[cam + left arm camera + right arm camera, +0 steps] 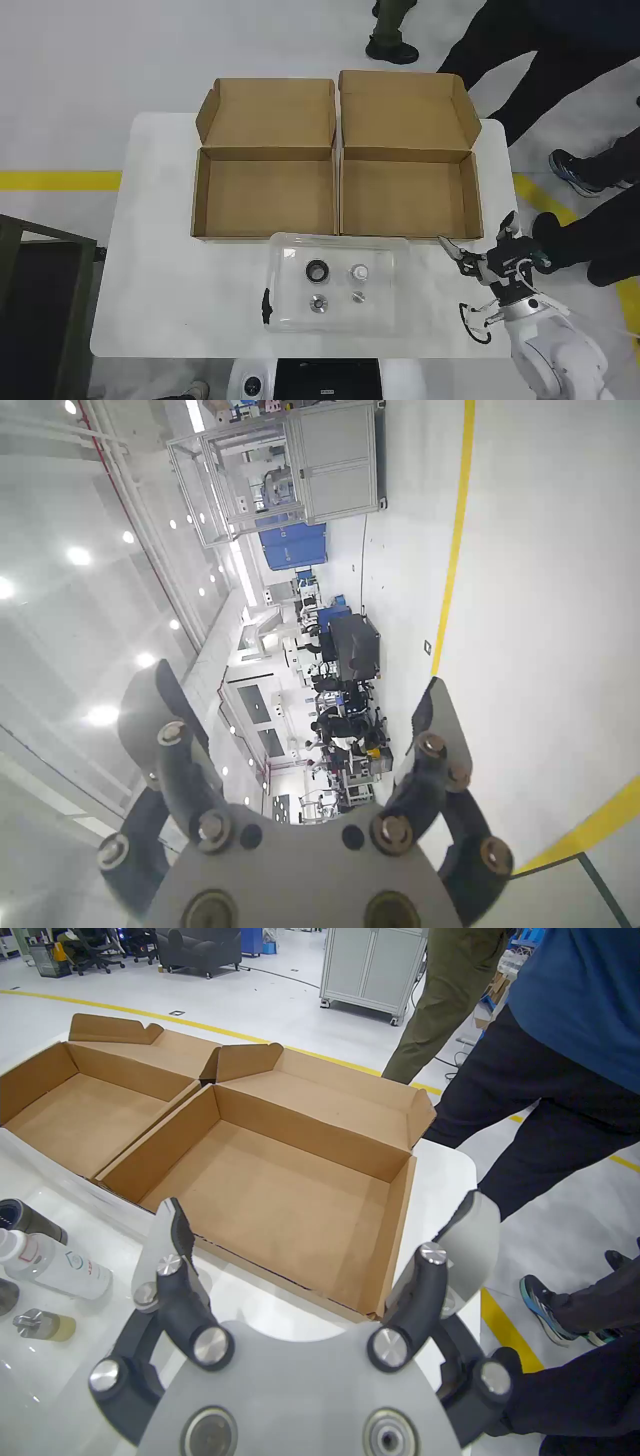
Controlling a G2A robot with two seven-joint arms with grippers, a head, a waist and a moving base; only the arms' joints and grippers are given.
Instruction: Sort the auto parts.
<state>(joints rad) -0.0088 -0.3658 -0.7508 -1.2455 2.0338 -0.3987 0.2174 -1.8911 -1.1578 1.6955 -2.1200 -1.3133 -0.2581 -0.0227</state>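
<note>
A clear plastic tray lies at the table's front middle. It holds a black cylinder, a white bottle, a grey round part and a small metal bolt. Behind it stand two open cardboard boxes, the left box and the right box, both with bare floors. My right gripper hovers open near the table's right front corner, holding nothing; its wrist view shows the gripper over the right box's near corner. My left gripper is open and faces out into the room.
The box lids fold back toward the table's far edge. People's legs stand close to the table's right side and back right corner. A small black piece sits at the tray's left edge. White tabletop lies left of the tray.
</note>
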